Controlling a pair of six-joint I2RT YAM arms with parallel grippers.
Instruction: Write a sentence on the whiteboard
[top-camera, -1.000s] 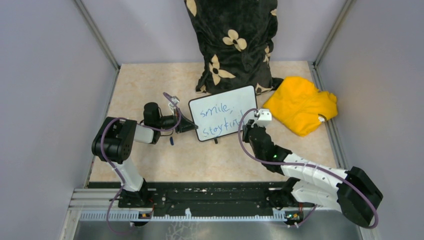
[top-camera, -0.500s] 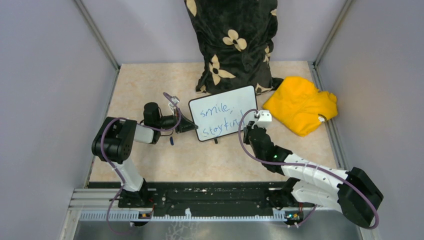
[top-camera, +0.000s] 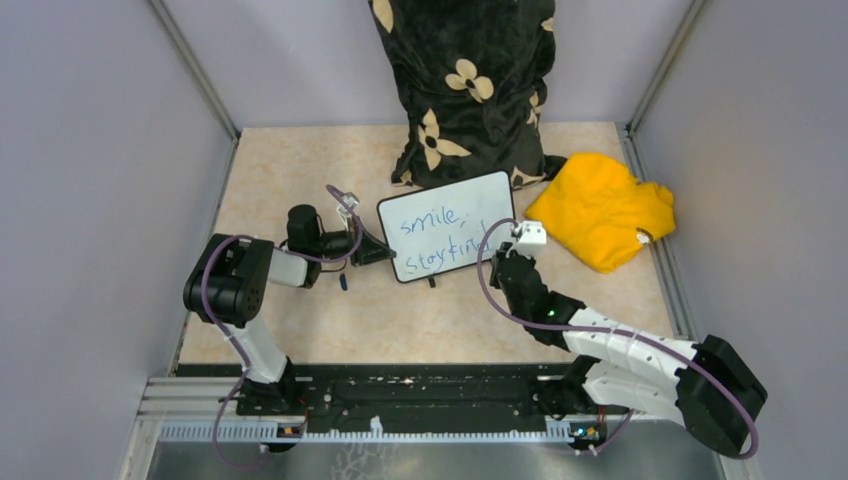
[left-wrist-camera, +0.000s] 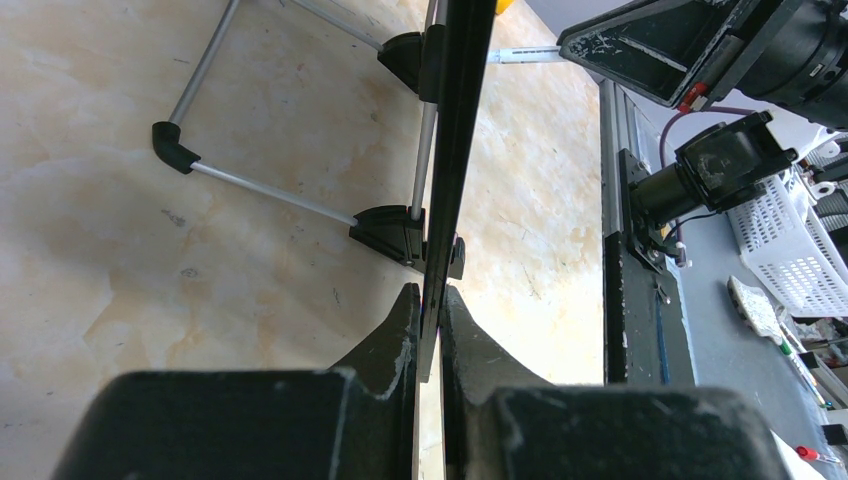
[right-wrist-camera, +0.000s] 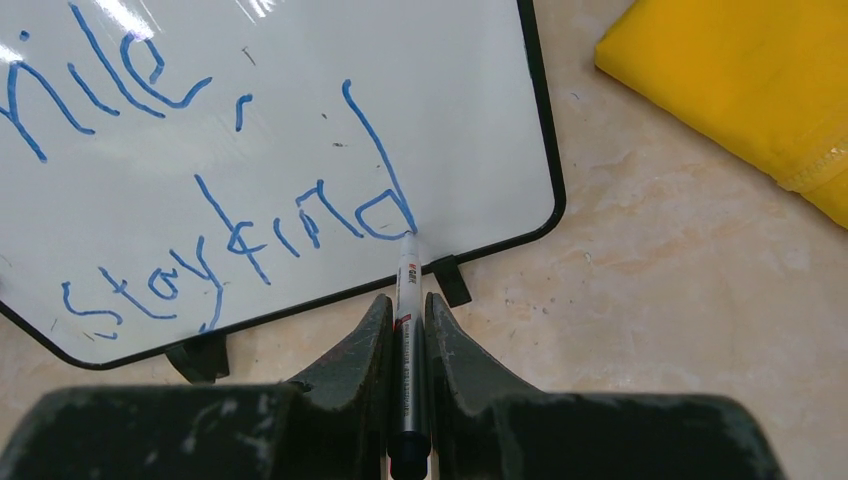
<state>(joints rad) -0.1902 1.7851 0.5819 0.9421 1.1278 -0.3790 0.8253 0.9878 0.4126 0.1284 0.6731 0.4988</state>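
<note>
My right pincer is clenched on a marker, which runs straight out between the two fingers. Its tip touches the whiteboard at the foot of the last letter, low in the board's right-hand corner. My left pincer is pinched on the board's thin left edge, which I take to be steadying it for the strokes.

The sentence stands in blue in two lines: "smile," above, and below it a run that reads as "stay kind" or "stay find"; I cannot tell which. That run ends in a tall "d" where the tip rests. I judge the writing nearly or wholly done. What may remain is closing that letter, perhaps a full stop, then lifting the marker clear and letting go of the board.

The board is white and glossy with rounded corners, a thin dark frame and small black feet. It stands tilted in the middle of the table, between my two arms. It is just in front of a black flowered cushion, and a yellow cloth lies near its right side.
</note>
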